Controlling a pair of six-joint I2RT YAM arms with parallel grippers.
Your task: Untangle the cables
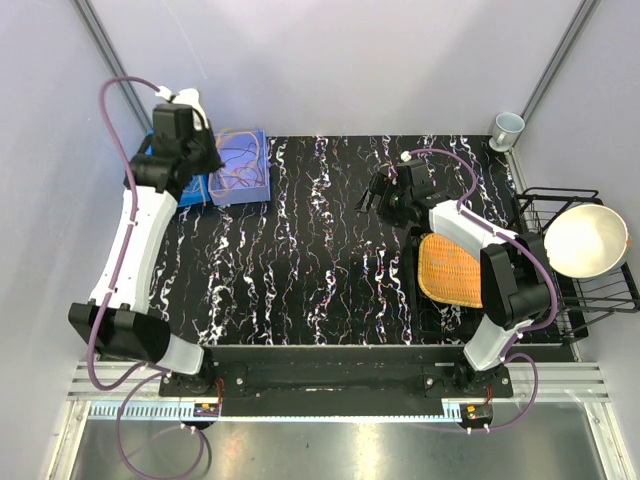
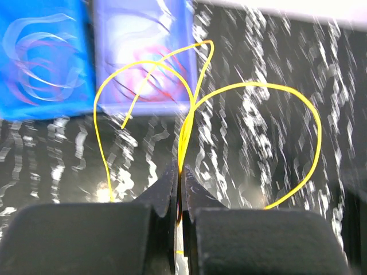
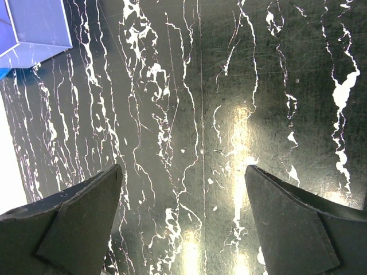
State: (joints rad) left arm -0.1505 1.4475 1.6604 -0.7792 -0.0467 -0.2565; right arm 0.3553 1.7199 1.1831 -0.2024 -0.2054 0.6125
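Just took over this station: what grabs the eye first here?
The left hand, near the lavender tray at the far left, is shut on a looping yellow cable. The right hand hangs open and empty over the black marbled table, near an orange mat.

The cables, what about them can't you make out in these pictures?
Top view: the yellow cable is partly hidden under the left arm.
Left wrist view: its lower part disappears inside the shut left claw.
Left wrist view: loose cables in the purple tray and blue tray are blurred; number and tangling unclear.
Top view: those cables are too small to tell apart; the arm covers most of the blue tray.
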